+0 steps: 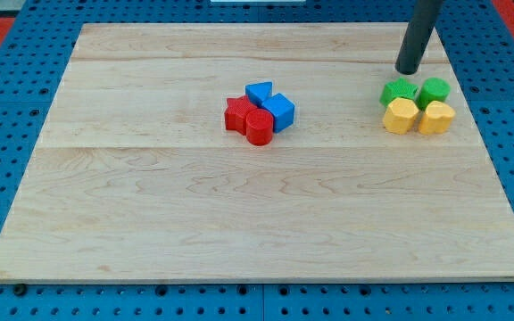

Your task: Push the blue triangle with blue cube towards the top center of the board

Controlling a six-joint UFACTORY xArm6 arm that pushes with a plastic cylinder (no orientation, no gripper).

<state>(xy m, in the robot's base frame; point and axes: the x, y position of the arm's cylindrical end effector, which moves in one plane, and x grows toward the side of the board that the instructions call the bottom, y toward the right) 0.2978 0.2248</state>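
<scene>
The blue triangle (259,92) sits near the board's middle, touching the blue cube (279,111) just below and to its right. A red star (237,115) and a red cylinder (259,127) press against them on the left and bottom. My tip (409,70) stands at the view's upper right, far to the right of the blue blocks and just above the green star.
A green star (399,91), a green cylinder (434,90), a yellow hexagon (401,116) and a yellow block (436,118) cluster at the right. The wooden board (150,223) lies on a blue pegboard (7,107).
</scene>
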